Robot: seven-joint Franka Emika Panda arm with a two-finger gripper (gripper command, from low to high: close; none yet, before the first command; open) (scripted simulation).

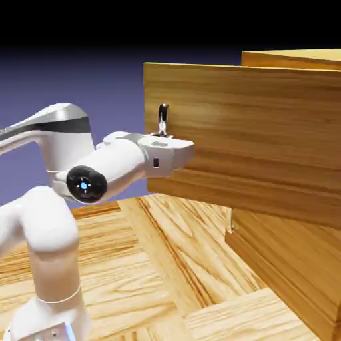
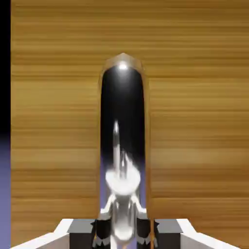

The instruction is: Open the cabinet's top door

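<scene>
Wood-grained and flat, the top door (image 1: 246, 133) stands swung out from the boxy cabinet (image 1: 290, 266), its glossy silver bar handle (image 2: 122, 146) rounded at the top and clenched between the jaws of the gripper (image 2: 123, 233); the smooth white arm (image 1: 110, 166) reaches beside it

A wood-like finish with brown horizontal grain and a slight sheen is seen on the door (image 1: 246, 133); smooth, mirror-glossy metal is shown by its handle (image 2: 122, 112); glossy white, plastic-looking shells are worn by the arm (image 1: 53, 226), and pale streaked wood grain is shown by the counter (image 1: 113, 266)
</scene>
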